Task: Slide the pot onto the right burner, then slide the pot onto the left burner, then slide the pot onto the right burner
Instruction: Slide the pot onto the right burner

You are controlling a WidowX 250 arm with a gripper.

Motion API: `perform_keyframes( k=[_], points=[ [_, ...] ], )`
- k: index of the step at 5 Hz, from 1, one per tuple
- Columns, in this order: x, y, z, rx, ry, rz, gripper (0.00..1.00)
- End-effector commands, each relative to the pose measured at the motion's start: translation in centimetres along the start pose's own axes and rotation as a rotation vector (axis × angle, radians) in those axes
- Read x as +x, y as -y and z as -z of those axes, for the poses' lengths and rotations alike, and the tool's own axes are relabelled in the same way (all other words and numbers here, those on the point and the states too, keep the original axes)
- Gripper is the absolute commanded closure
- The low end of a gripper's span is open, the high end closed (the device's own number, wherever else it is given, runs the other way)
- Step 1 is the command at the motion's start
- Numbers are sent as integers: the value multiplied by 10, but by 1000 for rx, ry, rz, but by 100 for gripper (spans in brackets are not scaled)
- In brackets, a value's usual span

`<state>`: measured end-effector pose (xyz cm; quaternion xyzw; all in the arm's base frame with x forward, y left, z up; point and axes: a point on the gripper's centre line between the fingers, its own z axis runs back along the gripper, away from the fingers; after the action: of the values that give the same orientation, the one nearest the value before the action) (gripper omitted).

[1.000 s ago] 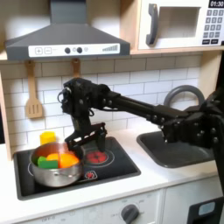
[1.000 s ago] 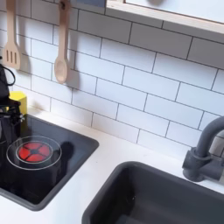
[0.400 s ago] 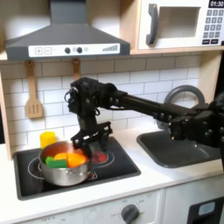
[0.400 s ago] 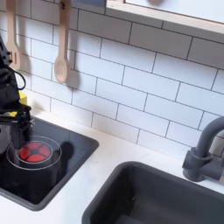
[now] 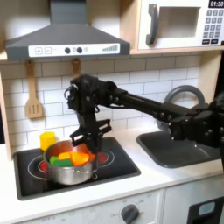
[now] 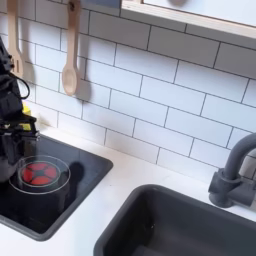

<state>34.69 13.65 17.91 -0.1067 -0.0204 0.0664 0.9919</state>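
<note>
The shiny silver pot [image 5: 70,167], holding orange, green and yellow toy food, sits on the black stovetop between the two burners. The left burner [image 5: 31,164], with thin red rings, shows at the first exterior view's left, partly under the pot. The right burner [image 5: 100,157] [image 6: 38,174], with a solid red centre, lies at the pot's other side. My black gripper [image 5: 87,143] comes down onto the pot's far rim on the side of the solid-centred burner and looks shut on it. The gripper [image 6: 10,145] is also at the second exterior view's left edge.
A small yellow cup [image 5: 48,138] stands behind the pot. A wooden spatula [image 5: 33,96] and spoon [image 6: 70,60] hang on the tiled wall. The grey sink [image 5: 175,150] [image 6: 180,225] and its faucet [image 5: 179,93] [image 6: 230,180] are beside the stove. A range hood [image 5: 66,37] is overhead.
The pot and my gripper have slid together towards the first exterior view's right, off the thin-ringed burner and closer to the solid-centred one.
</note>
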Motion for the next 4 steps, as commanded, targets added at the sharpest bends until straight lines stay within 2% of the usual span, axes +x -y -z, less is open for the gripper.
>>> perform_keyframes(
  k=[1, 2, 4],
  points=[
    [3, -1, -1, -1, 3, -1, 100],
    [1, 3, 2, -8, -11, 15, 100],
    [-3, 7, 9, 1, -14, 39, 100]
  ],
)
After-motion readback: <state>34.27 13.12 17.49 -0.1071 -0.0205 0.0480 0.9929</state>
